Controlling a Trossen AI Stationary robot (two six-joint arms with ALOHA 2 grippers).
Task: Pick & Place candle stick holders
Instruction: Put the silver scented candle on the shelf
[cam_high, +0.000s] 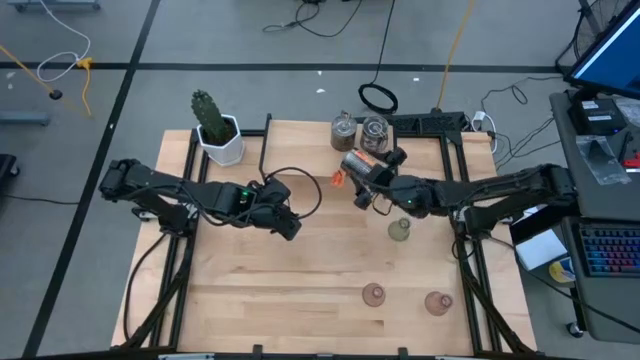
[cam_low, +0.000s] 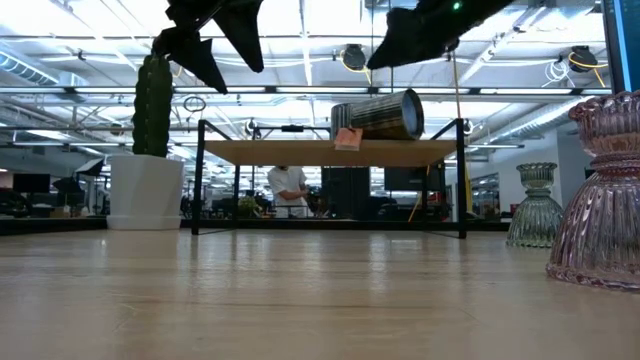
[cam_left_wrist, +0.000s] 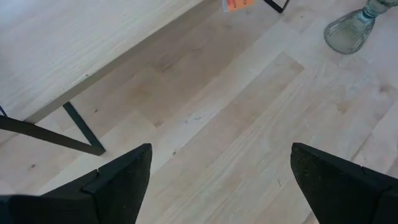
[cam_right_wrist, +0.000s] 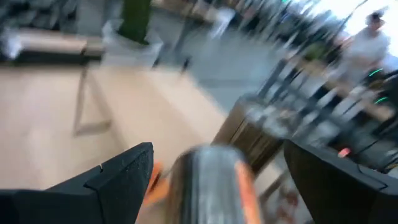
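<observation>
**Silver holder on raised shelf, jaws wide either side**

While the right gripper (cam_high: 362, 178) hangs above the back of the wooden surface (cam_high: 300, 290), the round silvery metal-and-glass holder (cam_low: 378, 114) lies on its side between its wide jaws; firm contact not confirmed. Left gripper (cam_high: 290, 222) waits mid-surface, jaws wide, empty. Pale green bell-shaped glass holder (cam_high: 399, 230) and two pink glass holders (cam_high: 373, 294) stand nearer front. Judgement: glass is light, rigid, slippery, fragile; grip across the body, gently.
</observation>
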